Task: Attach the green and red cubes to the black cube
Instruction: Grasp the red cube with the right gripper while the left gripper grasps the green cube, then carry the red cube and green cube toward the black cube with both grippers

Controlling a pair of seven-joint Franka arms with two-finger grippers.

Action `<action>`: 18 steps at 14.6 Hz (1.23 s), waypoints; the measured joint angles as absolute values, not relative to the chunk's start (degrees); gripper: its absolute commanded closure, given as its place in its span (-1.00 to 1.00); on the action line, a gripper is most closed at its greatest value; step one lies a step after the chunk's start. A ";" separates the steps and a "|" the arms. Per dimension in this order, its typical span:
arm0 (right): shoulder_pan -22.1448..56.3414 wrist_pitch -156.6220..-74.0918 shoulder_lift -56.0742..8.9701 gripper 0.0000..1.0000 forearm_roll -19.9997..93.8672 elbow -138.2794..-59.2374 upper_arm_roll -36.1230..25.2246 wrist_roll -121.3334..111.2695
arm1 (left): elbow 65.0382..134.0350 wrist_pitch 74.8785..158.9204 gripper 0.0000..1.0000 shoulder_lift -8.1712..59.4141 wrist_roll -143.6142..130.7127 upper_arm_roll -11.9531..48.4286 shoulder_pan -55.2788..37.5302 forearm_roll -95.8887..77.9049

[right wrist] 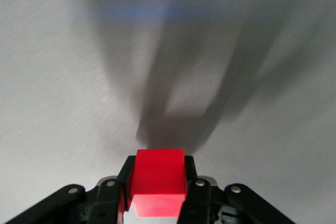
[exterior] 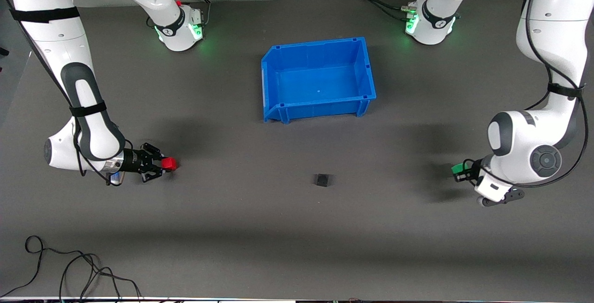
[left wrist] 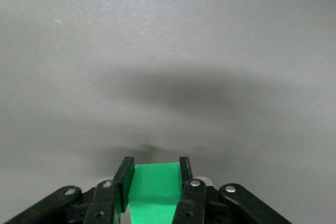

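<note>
The black cube (exterior: 321, 180) sits alone on the dark table, nearer the front camera than the blue bin. My right gripper (exterior: 165, 164) is shut on the red cube (exterior: 170, 164) over the table toward the right arm's end; the red cube (right wrist: 157, 181) fills the space between its fingers in the right wrist view. My left gripper (exterior: 458, 170) is shut on the green cube (exterior: 457, 168) over the table toward the left arm's end; the green cube (left wrist: 153, 186) shows clamped between its fingers in the left wrist view. Both held cubes are well apart from the black cube.
An empty blue bin (exterior: 271, 90) stands mid-table, between the two arm bases. A loose black cable (exterior: 69, 266) lies at the front edge toward the right arm's end.
</note>
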State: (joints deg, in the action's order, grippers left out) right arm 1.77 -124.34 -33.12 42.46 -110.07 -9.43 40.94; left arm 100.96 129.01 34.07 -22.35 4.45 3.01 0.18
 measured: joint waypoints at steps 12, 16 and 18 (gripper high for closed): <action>27.68 -137.06 -32.88 0.53 48.11 -102.89 -8.87 74.42 | 87.87 128.93 1.00 42.11 -86.40 6.57 -10.88 -6.75; 36.35 -143.52 -39.83 0.53 49.53 -94.83 -8.79 87.28 | 84.40 128.87 1.00 43.11 -98.66 6.65 -17.45 -11.02; 39.28 -145.98 -43.14 0.54 49.54 -91.14 -8.79 92.60 | 83.64 130.67 1.00 44.91 -100.59 6.66 -20.28 -11.23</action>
State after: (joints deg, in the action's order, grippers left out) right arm 39.28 -145.98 -43.14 49.54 -91.14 -8.79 92.60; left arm 83.64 130.67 44.91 -100.59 6.66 -20.28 -11.23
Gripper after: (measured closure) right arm 0.604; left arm 0.630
